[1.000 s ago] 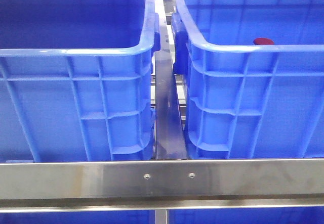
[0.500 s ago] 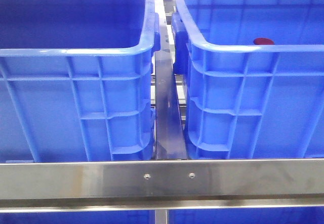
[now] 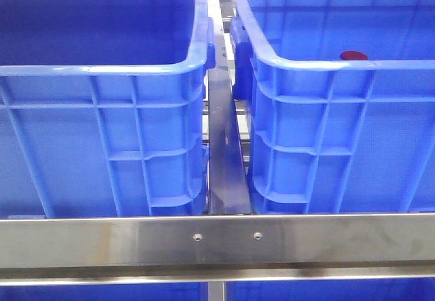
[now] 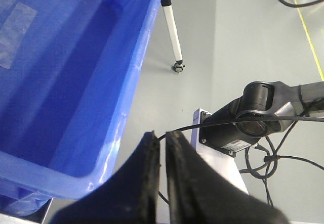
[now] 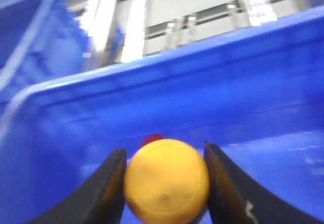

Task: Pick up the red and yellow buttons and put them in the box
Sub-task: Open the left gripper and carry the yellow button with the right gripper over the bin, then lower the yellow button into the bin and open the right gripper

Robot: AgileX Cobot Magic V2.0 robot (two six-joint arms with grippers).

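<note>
My right gripper [image 5: 163, 152] is shut on the yellow button [image 5: 166, 181], a round orange-yellow disc held edge to edge between both fingers. Just behind it lies the dark red button [image 5: 153, 139] inside a blue box [image 5: 253, 82]. The front view shows that red button [image 3: 353, 56] in the right box [image 3: 306, 63], just past its near rim. A look-alike left box [image 3: 102, 66] stands beside it, and I cannot tell which one the task means. My left gripper [image 4: 163, 135] is shut on nothing, outside the left box's [image 4: 76, 82] rim. Neither gripper shows in the front view.
A steel rail [image 3: 217, 240] runs across in front of both boxes, and a steel bar [image 3: 223, 151] fills the gap between them. Beyond the left gripper are grey floor, a castor leg [image 4: 174, 37] and a black camera mount with cables [image 4: 258, 113].
Half a second ago a dark part of an arm showed at the front view's top right corner; it is out of view now. The red button has not moved.
</note>
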